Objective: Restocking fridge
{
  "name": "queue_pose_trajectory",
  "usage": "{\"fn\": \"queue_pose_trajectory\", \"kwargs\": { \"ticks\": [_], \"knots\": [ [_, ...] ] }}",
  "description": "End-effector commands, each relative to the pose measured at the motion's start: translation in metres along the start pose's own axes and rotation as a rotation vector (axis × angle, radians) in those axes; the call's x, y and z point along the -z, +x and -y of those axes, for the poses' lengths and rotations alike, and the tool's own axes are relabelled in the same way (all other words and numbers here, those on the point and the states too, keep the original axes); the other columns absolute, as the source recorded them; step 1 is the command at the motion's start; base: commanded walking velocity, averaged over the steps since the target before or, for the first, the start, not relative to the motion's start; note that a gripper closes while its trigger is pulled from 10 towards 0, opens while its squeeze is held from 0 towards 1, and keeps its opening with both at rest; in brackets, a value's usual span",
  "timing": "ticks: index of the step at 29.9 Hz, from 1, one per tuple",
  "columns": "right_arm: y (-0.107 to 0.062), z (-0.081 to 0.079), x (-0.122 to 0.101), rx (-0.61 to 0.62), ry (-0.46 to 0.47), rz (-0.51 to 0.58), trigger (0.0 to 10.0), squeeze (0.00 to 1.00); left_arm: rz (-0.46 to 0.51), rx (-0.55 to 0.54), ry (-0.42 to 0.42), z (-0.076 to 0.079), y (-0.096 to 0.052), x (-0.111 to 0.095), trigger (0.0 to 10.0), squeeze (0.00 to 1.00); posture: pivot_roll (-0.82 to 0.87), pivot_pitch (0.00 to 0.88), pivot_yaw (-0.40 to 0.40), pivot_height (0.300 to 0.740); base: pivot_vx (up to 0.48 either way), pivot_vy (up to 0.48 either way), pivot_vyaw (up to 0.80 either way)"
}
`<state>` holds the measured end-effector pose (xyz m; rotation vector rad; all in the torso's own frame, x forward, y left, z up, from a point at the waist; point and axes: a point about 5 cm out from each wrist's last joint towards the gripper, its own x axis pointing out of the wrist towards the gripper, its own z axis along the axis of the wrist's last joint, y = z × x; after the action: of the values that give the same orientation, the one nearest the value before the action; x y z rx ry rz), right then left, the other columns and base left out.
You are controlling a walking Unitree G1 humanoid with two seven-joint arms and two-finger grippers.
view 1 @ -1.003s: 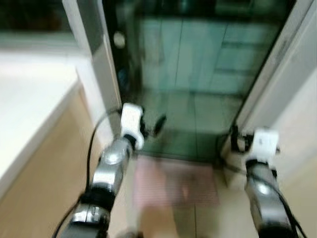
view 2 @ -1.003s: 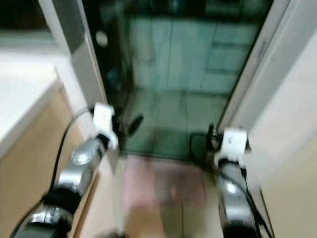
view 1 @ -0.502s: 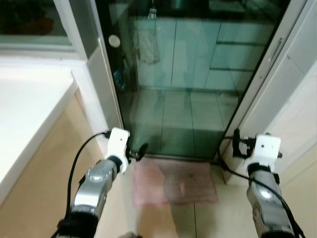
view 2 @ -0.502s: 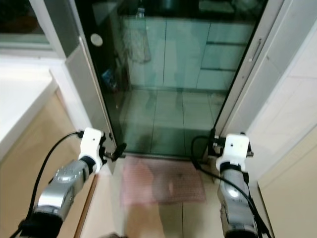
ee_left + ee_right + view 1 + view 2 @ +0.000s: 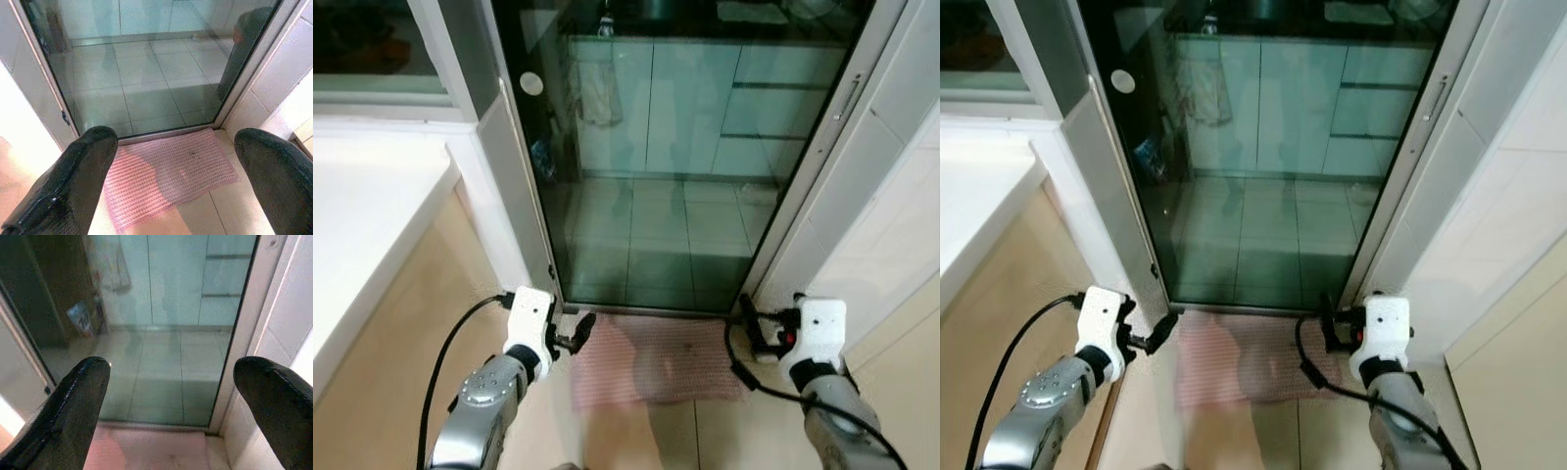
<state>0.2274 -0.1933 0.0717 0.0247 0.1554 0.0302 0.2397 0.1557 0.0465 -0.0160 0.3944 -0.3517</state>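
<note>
Approach to a glass door, both grippers empty.

The glass door point(image 5: 675, 166) fills the upper centre of the frame, directly ahead of both arms, its long axis vertical; a pink mat point(image 5: 656, 357) lies at its foot. The left gripper point(image 5: 171, 176) and right gripper point(image 5: 171, 401) hang low with fingers spread apart, about equally near. No fridge can be made out. No writing is legible; a round sticker point(image 5: 530, 84) is unreadable.
</note>
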Motion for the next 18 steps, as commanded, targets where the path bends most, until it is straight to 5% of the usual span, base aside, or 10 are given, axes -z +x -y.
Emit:
{"fn": "queue_pose_trajectory", "kwargs": {
  "ticks": [1,18],
  "knots": [
    [0.002,0.002,-0.003,-0.001,0.017,-0.004,10.0,0.11,0.057,-0.002,0.005,0.001,0.003,-0.014,10.0,0.00,-0.12,0.000,0.014,0.740,0.000,0.000,0.00],
    [0.011,0.008,-0.003,0.011,-0.039,-0.036,10.0,0.05,0.091,0.002,0.017,0.004,0.018,-0.029,10.0,0.00,-0.11,0.000,0.018,0.740,0.000,0.000,0.00]
  ]
}}
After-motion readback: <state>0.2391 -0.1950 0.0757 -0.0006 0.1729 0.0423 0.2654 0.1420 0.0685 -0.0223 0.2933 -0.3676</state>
